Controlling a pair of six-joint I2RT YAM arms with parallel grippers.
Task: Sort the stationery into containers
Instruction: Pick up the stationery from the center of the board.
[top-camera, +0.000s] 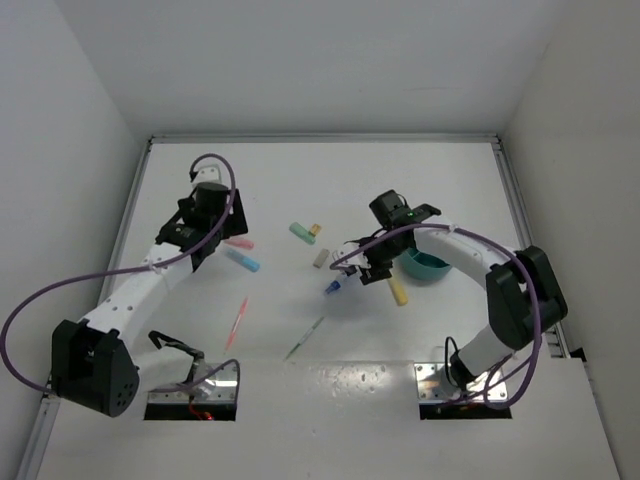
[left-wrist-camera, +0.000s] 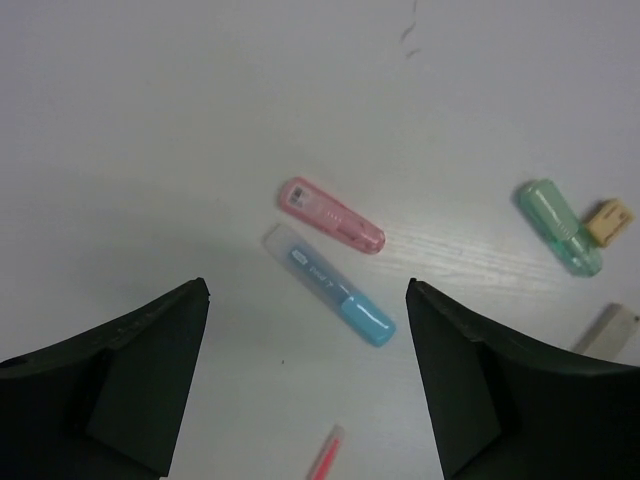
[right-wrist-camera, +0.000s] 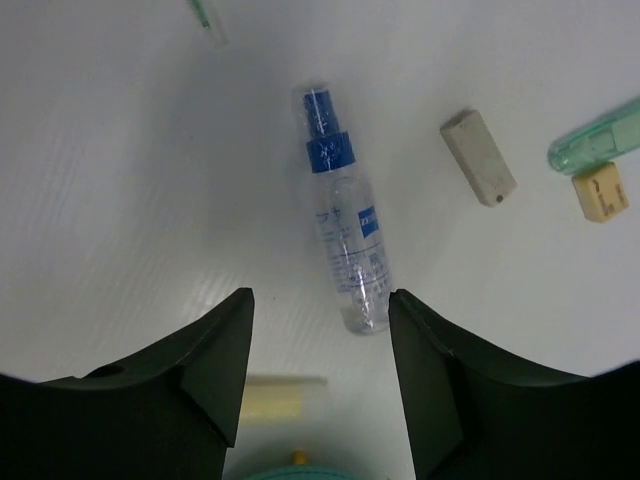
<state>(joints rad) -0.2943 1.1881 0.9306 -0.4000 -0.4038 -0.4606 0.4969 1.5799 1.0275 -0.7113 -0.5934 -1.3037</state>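
Observation:
My left gripper (left-wrist-camera: 307, 288) (top-camera: 205, 243) hangs open above the table, with nothing between its fingers. A pink marker (left-wrist-camera: 330, 216) (top-camera: 238, 243) and a light blue marker (left-wrist-camera: 328, 285) (top-camera: 243, 261) lie side by side just ahead of it. My right gripper (right-wrist-camera: 320, 297) (top-camera: 362, 272) is open too, and the bottom end of a clear bottle with a blue cap lies near its right finger, not gripped. The teal cup (top-camera: 425, 266) (right-wrist-camera: 300, 474) sits right behind that gripper, beside a yellow marker (top-camera: 398, 291) (right-wrist-camera: 280, 398).
A green marker (top-camera: 302, 233) (right-wrist-camera: 595, 148), a yellow eraser (top-camera: 314, 229) (right-wrist-camera: 600, 191) and a grey eraser (top-camera: 321, 258) (right-wrist-camera: 478, 157) lie mid-table. A thin pink pen (top-camera: 236, 320) (left-wrist-camera: 325, 455) and a thin green pen (top-camera: 303, 338) lie nearer the arm bases. White walls enclose the table.

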